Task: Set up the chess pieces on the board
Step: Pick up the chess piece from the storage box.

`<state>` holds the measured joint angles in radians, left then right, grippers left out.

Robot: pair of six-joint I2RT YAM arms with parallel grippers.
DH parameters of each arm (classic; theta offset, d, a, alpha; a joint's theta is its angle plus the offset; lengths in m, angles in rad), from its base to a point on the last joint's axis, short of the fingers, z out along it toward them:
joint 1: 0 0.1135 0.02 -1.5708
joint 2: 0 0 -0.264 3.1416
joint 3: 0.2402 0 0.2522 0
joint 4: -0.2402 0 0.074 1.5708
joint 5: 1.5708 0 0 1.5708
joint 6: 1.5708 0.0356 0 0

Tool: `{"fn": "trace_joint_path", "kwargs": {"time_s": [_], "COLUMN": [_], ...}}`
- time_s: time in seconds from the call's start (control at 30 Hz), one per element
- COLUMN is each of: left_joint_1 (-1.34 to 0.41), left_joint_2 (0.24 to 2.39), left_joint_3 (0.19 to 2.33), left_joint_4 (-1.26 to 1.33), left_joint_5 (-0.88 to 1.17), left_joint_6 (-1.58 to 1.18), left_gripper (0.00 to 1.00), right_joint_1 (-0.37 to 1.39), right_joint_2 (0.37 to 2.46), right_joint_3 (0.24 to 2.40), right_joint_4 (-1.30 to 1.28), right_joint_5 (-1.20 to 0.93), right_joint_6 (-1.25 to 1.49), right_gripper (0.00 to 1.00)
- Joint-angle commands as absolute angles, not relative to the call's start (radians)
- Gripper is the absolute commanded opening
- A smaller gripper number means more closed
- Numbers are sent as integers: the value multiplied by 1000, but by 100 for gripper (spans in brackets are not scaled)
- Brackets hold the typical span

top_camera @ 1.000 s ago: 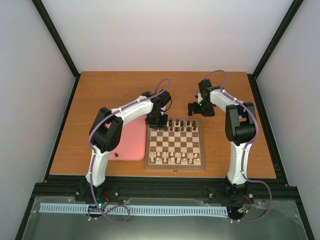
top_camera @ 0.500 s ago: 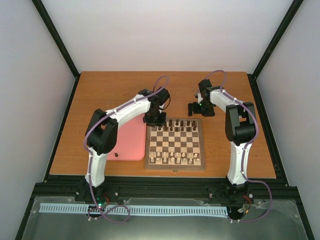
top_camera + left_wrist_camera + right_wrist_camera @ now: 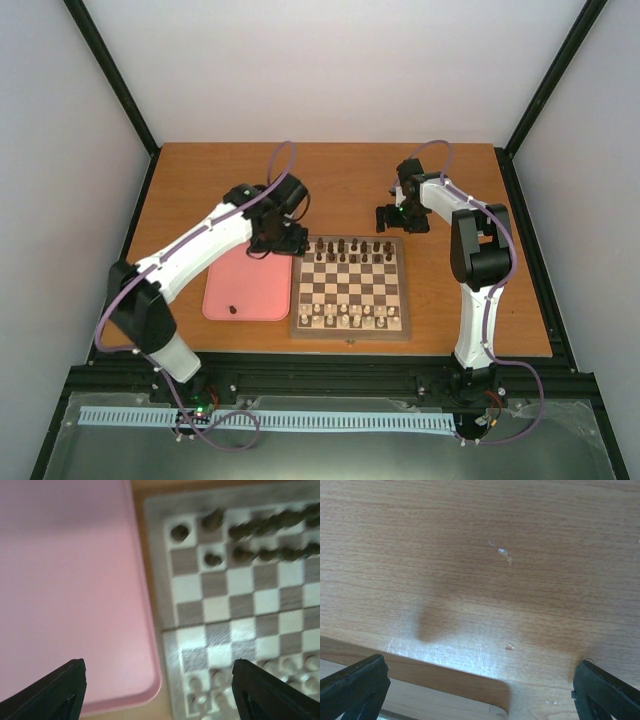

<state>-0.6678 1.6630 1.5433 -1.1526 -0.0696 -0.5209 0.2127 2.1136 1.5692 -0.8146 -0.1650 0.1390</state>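
While both arms hang above the table point(image 3: 220, 180), the board point(image 3: 350, 283) lies flat in front of and between their bases, and everything else can be placed from it. The chess pieces point(image 3: 352, 249), dark and tiny, stand in two rows along the board's far edge, each on its own square. In the blurred left wrist view, the corner square on the tray side holds one, with others lined up beyond it. Two rows of pale pieces point(image 3: 346, 318) fill the board's near edge, and the middle squares show only wood. A pink tray point(image 3: 255, 280) lies just beside the board's left border, its long side parallel to that border. On the tray, near the corner farthest from the board's dark rows, sits a small dark spot point(image 3: 231, 310), too small to identify.

The left gripper point(image 3: 277, 240) hovers just off the board's far left corner, above the far end of the tray. Its fingers point(image 3: 55, 692) stand wide apart with nothing between them; the tray and the board's border show through the gap. The right gripper point(image 3: 401, 218) hangs just beyond the board's far edge, toward its right corner, over bare tabletop. Its fingers point(image 3: 607, 690) are likewise spread wide and hold nothing.
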Motion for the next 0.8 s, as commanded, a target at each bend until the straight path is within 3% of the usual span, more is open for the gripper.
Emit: {"fn": "trace_joint_path", "kwargs": {"time_s": [0.0, 0.13, 0.33, 0.47, 0.77], "left_joint_1": [-628, -548, -484, -448, -388], "left_joint_2": [1499, 1340, 1208, 1186, 1278], "left_joint_3": [1387, 1212, 1002, 910, 812], "left_joint_4": [-1214, -1270, -1276, -1226, -1048], "left_joint_5": [-99, -84, -18, -4, 56], "left_joint_6": [-632, -769, -892, -893, -851], "left_gripper": [83, 86, 82, 82, 67], "right_joint_1": [211, 213, 218, 220, 222], "right_joint_2": [2088, 2080, 2082, 2081, 2071], "right_joint_3": [1552, 1549, 1556, 1554, 1548], "right_joint_4": [-808, -807, -810, -808, -806], "right_joint_5": [-153, -153, -163, -169, -169], "right_joint_6": [139, 140, 141, 140, 140], "right_gripper": [100, 100, 100, 100, 100]}}
